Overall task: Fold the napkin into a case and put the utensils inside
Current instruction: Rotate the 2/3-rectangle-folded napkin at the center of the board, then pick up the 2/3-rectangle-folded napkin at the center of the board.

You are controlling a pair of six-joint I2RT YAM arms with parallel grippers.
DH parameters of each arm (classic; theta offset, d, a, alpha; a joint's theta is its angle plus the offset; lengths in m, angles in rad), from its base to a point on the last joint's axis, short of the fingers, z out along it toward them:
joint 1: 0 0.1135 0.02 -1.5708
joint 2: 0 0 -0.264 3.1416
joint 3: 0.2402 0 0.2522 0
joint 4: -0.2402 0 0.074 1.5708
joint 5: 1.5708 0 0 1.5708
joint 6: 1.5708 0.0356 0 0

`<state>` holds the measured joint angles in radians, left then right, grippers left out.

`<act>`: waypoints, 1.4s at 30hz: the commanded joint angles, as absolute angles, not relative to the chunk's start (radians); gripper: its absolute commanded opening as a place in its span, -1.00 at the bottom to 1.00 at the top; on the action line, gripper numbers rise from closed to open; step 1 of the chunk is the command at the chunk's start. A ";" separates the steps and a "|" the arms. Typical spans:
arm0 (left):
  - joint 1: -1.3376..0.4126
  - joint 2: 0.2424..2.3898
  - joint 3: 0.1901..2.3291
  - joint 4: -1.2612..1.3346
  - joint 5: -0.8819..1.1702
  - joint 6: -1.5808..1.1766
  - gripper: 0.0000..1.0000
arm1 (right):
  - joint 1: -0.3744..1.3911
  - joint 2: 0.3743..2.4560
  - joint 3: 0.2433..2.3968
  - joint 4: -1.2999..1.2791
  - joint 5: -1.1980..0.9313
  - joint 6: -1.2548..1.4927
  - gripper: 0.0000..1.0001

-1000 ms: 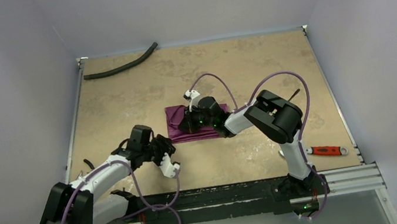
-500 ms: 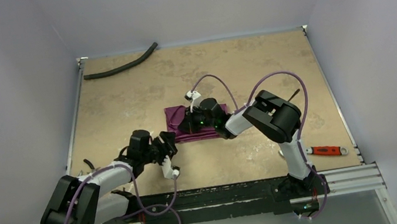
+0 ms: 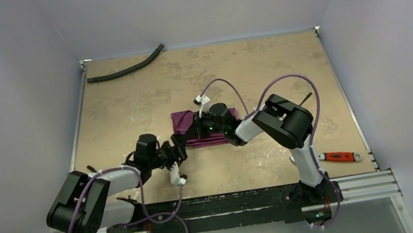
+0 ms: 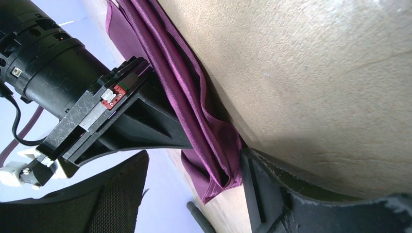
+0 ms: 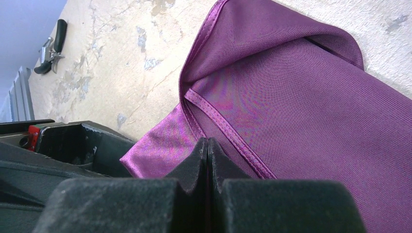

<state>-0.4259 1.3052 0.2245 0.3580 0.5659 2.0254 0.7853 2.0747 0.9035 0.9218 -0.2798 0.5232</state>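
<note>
Your napkin (image 3: 179, 120) lies on the tabletop (image 3: 246, 67) folded into a small flat rectangle of several layers; everything else here is placed from it. Your right pincer (image 3: 193, 132) comes in from the napkin's right side and lies across its top; its fingers are clenched tight against each other with nothing visible between them; in the right wrist view the joined tips rest on the cloth just beside a stitched hem, and a corner of the upper layer beyond them curls up off the layer below. Your left pincer (image 3: 181, 147) sits at the napkin's near left corner, released, with its two fingers standing well apart; in the left wrist view that corner, its stacked layers showing edge-on, lies in the gap between them, right against one finger (image 4: 272, 194) and clear of the other; you cannot tell from here whether that finger actually touches the cloth. A black hose (image 3: 126, 70) lies well beyond the napkin, toward the far left corner; a red-handled tool (image 3: 340, 156) lies well off to the napkin's near right; a thin dark rod (image 3: 306, 98) shows to the napkin's right, past the right arm's elbow, too small to identify.
</note>
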 commanded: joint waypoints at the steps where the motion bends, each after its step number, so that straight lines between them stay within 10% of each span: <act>1: -0.431 1.354 0.212 0.245 0.605 1.935 0.28 | 0.790 2.118 0.862 0.826 -0.282 0.514 -1.00; 9: -0.431 1.343 0.268 0.248 0.553 1.778 -1.00 | 0.791 2.123 0.867 0.820 -0.285 0.505 -1.00; 19: -0.432 1.345 0.408 0.029 0.554 1.664 -1.00 | 0.792 1.988 0.831 0.864 -0.242 0.409 -0.98; 33: -0.431 1.283 0.464 -0.130 0.559 1.641 -1.00 | 0.805 1.755 0.672 0.968 -0.134 0.019 0.04; 38: -0.430 1.234 0.457 -0.126 0.540 1.588 -0.34 | 0.846 1.630 0.653 0.959 0.124 -0.070 0.12; 40: -0.430 1.198 0.460 -0.149 0.543 1.566 -0.21 | 0.847 1.583 0.653 0.940 0.197 -0.029 0.93; 42: -0.427 1.161 0.459 -0.172 0.545 1.562 0.08 | 0.839 1.565 0.647 0.953 0.302 0.094 0.98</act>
<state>-0.4278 1.2324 0.4366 -0.1184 0.5201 1.6131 0.8448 1.6512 0.6415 0.9039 0.0605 0.0132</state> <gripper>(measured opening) 0.444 0.952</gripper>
